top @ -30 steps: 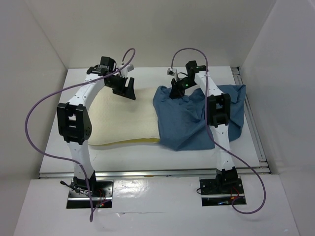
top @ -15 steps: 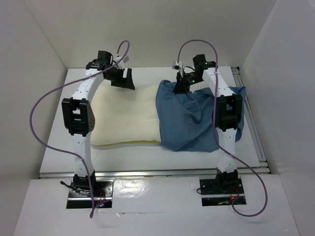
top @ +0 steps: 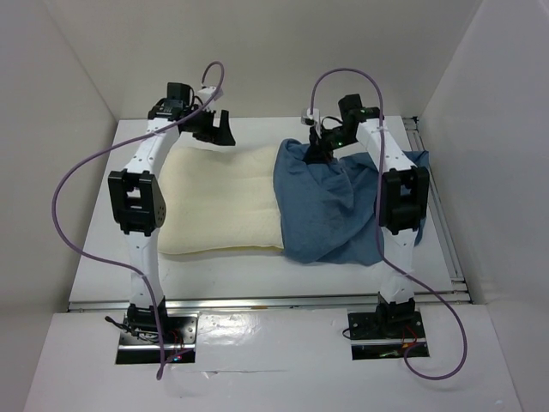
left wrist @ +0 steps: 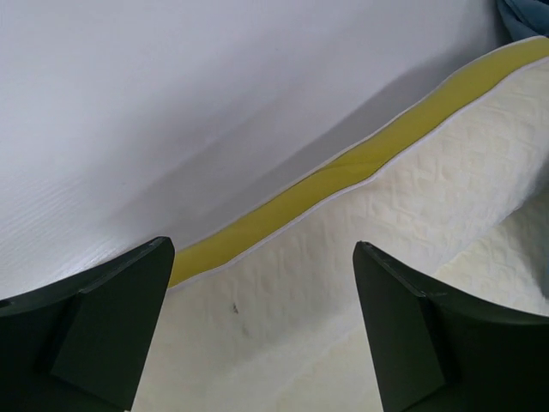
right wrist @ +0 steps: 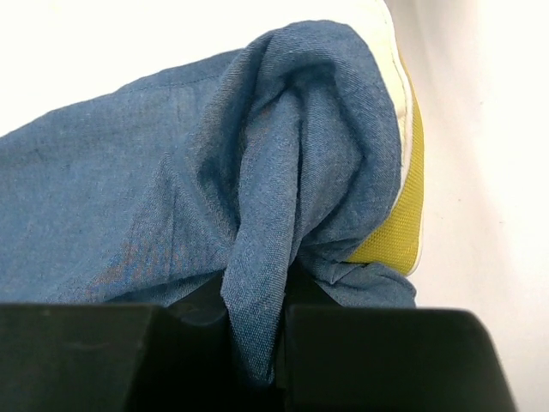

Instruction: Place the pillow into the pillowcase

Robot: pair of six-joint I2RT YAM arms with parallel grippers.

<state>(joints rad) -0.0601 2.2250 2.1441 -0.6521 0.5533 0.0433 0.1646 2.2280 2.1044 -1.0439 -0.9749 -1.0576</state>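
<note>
The cream-yellow pillow [top: 219,202] lies across the white table, its right end inside the denim-blue pillowcase [top: 330,206]. My right gripper [top: 319,148] is shut on a fold of the pillowcase's far rim [right wrist: 257,283], with the pillow's yellow edge [right wrist: 399,232] showing beside it. My left gripper [top: 216,130] is open and empty, hovering over the pillow's far left edge; its yellow piping [left wrist: 343,167] and textured cover [left wrist: 412,206] lie between the spread fingers [left wrist: 111,326].
White walls enclose the table [top: 257,270] on three sides; the back wall is close behind both grippers. A metal rail [top: 442,223] runs along the right edge. Purple cables [top: 73,184] loop above both arms.
My right gripper has lifted the pillowcase rim, which covers about as much of the pillow as before. My left gripper has moved back and up toward the far wall, staying open.
</note>
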